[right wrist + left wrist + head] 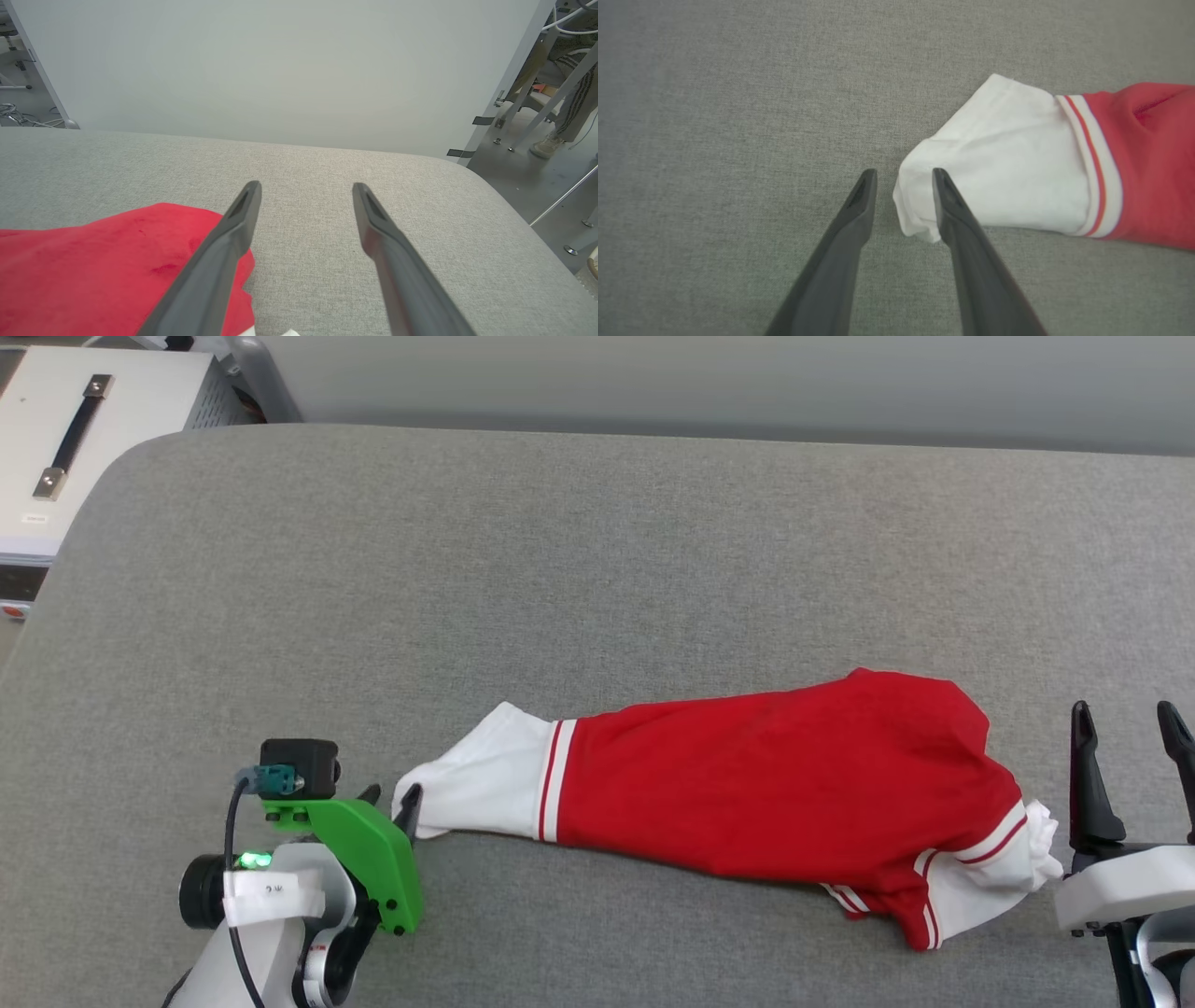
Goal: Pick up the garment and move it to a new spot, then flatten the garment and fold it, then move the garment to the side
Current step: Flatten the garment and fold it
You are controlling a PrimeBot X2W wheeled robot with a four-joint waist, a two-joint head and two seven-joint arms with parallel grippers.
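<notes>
Left gripper point(904, 172) parted at the white sleeve point(994, 172) tip of your garment point(775, 784): likely soft, light, limp; pinch there. Right gripper point(1124, 709) parted, empty.

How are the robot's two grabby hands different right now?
The left gripper points down at the white sleeve of the garment, with the sleeve's corner between its fingers. The right gripper hovers beside the garment over the grey table. The left gripper's fingers stand closer together than the right gripper's. Both are open, with long dark fingers.
</notes>
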